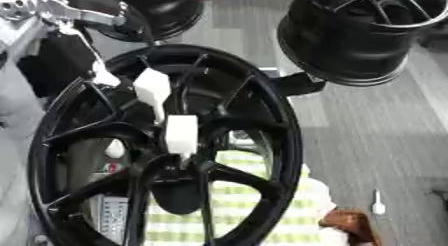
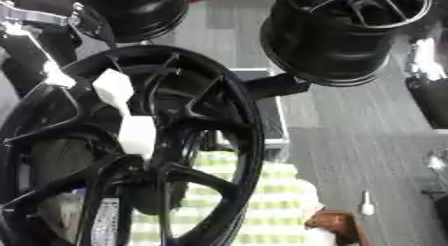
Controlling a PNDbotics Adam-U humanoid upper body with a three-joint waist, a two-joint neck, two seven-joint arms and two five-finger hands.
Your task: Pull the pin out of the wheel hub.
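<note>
**While wheel stands on edge, white piece sits at hub**

Though it fills the near view, the large black spoked alloy wheel (image 1: pixel 262 140) is readable: it stands on its rim, tilted, open face toward the camera, with the hub (image 1: pixel 179 172) low and centre in the left eye view.

A white block-shaped piece (image 1: pixel 181 133) sits at 12 o'clock of the hub, touching it where the spokes meet. A second white block (image 1: pixel 151 88) lies toward 11 o'clock from the first, inside the rim, and has a thin pale stem. Whether these blocks are the pin or part of the robot's hand cannot be told.

The silver-jointed left arm (image 1: pixel 48 11) enters at 11 o'clock of the frame and reaches down to the wheel's upper rim. The left hand itself cannot be picked out against the black spokes, so it is unclear whether it is grasping, clenched or released. The right hand shows in part at the right edge of the right eye view.

A second black wheel rim (image 2: pixel 341 35) sits at 1 o'clock, well apart from the near wheel, and a third black rim (image 2: pixel 140 10) at 11 o'clock. Green-and-white striped fabric (image 1: pixel 236 205) shows through the lower spokes at 6 o'clock. The floor (image 1: pixel 376 140) is grey.
</note>
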